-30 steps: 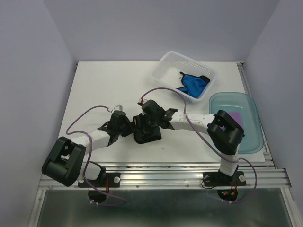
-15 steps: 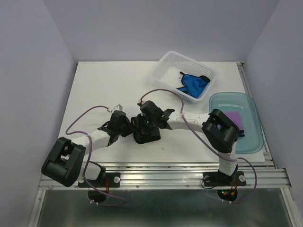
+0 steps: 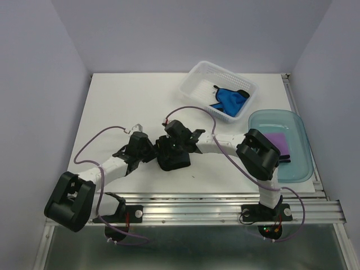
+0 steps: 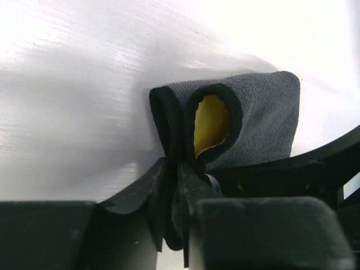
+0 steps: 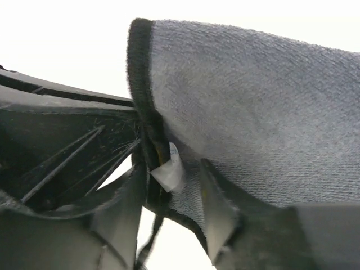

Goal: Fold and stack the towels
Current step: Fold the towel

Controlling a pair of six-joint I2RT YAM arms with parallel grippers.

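The white basket (image 3: 194, 79) at the far right of the desk (image 3: 124, 107) holds a bright blue towel (image 3: 229, 98). The blue-green tray (image 3: 267, 121) just beside the basket holds a purple towel (image 3: 281, 142). Mid-desk, the left hand (image 4: 175, 169) and the right hand (image 5: 169, 169) are each opening at an edge of the black towel (image 4: 264, 118). Yellow cloth (image 4: 209, 124) shows inside its fold.

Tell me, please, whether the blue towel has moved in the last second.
No. The blue towel lies in the same right half of the basket as before.
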